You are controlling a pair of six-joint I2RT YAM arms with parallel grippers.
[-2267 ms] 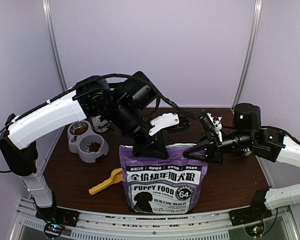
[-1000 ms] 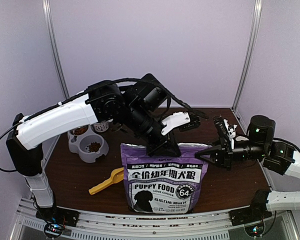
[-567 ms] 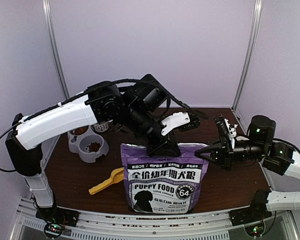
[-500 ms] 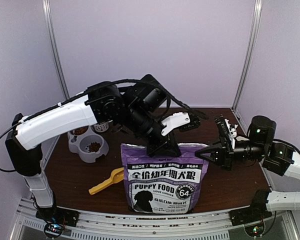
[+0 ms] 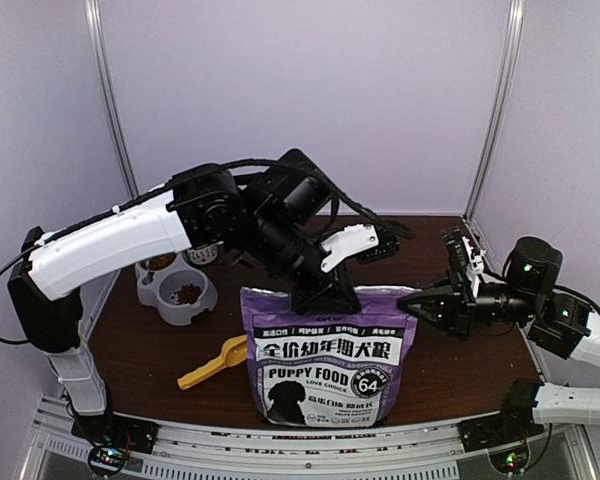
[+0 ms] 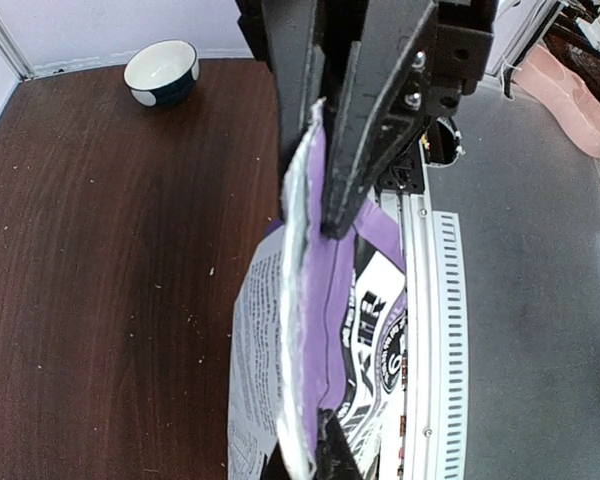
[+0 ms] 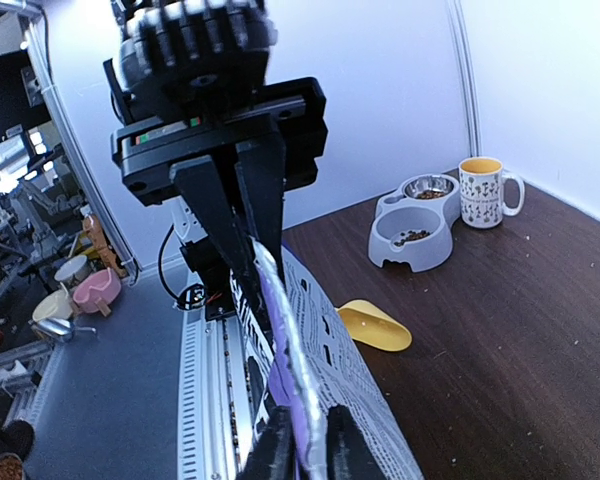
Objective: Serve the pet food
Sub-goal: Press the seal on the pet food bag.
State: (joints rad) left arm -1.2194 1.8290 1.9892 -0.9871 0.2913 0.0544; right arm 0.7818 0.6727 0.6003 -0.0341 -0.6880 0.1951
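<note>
Seam of pet food bag [image 5: 325, 350] is running left-right by near edge of table [image 5: 460, 365] | left gripper [image 6: 325, 215] is clamping its middle | right gripper [image 7: 302, 440] is straddling its right end, nearer that corner; cannot tell whether it is pinching

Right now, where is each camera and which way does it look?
Top camera: fixed above and behind, looking down on the table; both arms show, at the bag.
Left wrist: on the left arm, looking down its fingers clamped on the bag's top edge.
Right wrist: on the right arm, looking along that edge past its fingertips toward the left gripper.
Shared by top and right wrist: grey bowl, yellow scoop.
</note>
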